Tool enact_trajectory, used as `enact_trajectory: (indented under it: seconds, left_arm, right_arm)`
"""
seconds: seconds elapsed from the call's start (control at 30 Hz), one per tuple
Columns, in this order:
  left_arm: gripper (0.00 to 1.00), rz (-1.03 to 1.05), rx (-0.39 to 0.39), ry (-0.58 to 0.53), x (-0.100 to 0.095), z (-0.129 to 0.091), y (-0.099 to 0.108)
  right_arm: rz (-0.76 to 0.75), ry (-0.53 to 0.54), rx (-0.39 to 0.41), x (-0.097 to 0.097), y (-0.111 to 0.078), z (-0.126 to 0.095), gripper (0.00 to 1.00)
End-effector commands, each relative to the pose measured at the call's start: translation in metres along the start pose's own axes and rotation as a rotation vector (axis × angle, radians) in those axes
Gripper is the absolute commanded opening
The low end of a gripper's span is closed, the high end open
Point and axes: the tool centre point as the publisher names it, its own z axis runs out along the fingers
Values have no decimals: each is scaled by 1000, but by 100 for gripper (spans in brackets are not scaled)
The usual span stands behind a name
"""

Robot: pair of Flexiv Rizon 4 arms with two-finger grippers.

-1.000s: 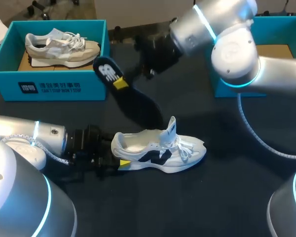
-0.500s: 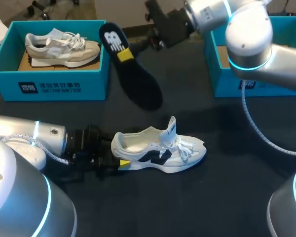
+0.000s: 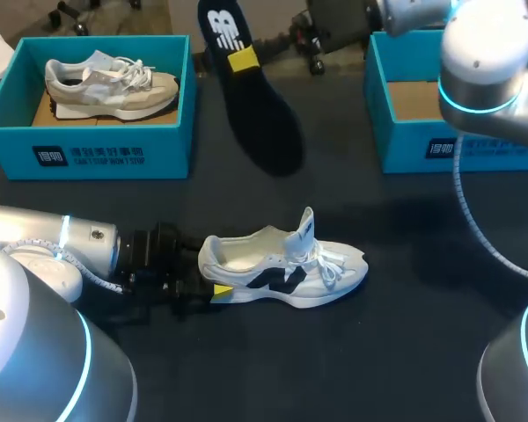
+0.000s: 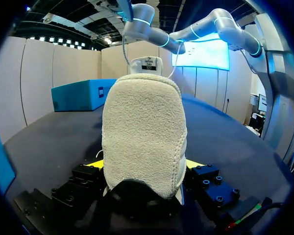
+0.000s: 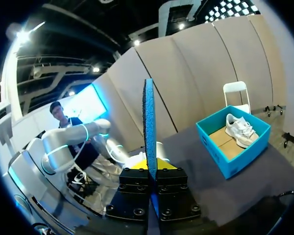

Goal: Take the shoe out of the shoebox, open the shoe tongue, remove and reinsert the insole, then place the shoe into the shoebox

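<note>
A white shoe with black side marks lies on the dark table, its tongue standing up. My left gripper comes in low from the left and is shut on the shoe's heel, one yellow tip on each side. My right gripper holds the black insole in the air over the back of the table, above and beyond the shoe. In the right wrist view the insole stands edge-on, clamped between the right gripper's fingers.
A teal shoebox at the back left holds a beige shoe. A second teal shoebox at the back right shows a bare cardboard floor. My right arm passes above that box.
My right arm has swung up, back and to the right, carrying the insole higher and farther from the shoe. The left arm and the shoe have stayed put.
</note>
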Motion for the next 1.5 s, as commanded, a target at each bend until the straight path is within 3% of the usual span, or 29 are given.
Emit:
enact_trajectory:
  seconds: [0.03, 0.73, 1.37, 1.5]
  left_arm:
    - [0, -1, -1, -2, 1, 1, 0]
    - [0, -1, -1, -2, 1, 1, 0]
    - [0, -1, -1, -2, 1, 1, 0]
    - [0, -1, -1, -2, 1, 1, 0]
  right_arm:
    - [8, -46, -19, 17, -5, -15, 0]
    - [70, -175, -58, 68, -21, -49, 0]
    - [58, -185, -47, 69, -21, -51, 0]
    - [169, -194, -71, 68, -19, -70, 0]
